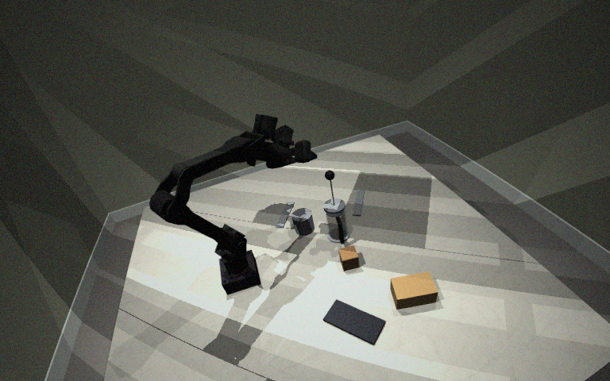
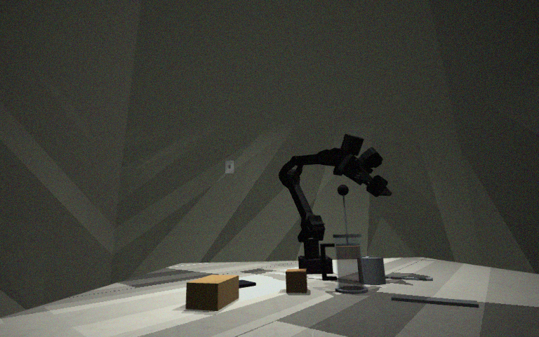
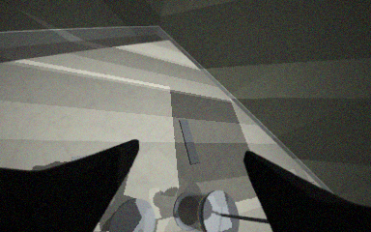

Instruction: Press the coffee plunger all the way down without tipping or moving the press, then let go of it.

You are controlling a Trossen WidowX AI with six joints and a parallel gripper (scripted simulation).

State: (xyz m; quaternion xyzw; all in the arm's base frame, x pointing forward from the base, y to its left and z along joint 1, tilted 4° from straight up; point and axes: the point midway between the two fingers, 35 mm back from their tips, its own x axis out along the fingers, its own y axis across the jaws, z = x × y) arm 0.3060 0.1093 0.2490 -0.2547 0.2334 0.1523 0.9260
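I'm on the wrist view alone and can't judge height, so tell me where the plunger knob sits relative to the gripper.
Observer: In the exterior view the plunger knob is fully raised on its rod, and the gripper hangs at about knob height, off to one side, not touching it.
Operator: Confirm the fingers hold nothing.
Observer: Confirmed. The gripper is open and nothing sits between its fingers.
Operator: Report what stands near the press.
Observer: A grey cup stands right beside the coffee press, and a small brown block sits just in front of it.
Operator: Check that the press is upright.
Observer: It is upright in the exterior view, base flat on the table.
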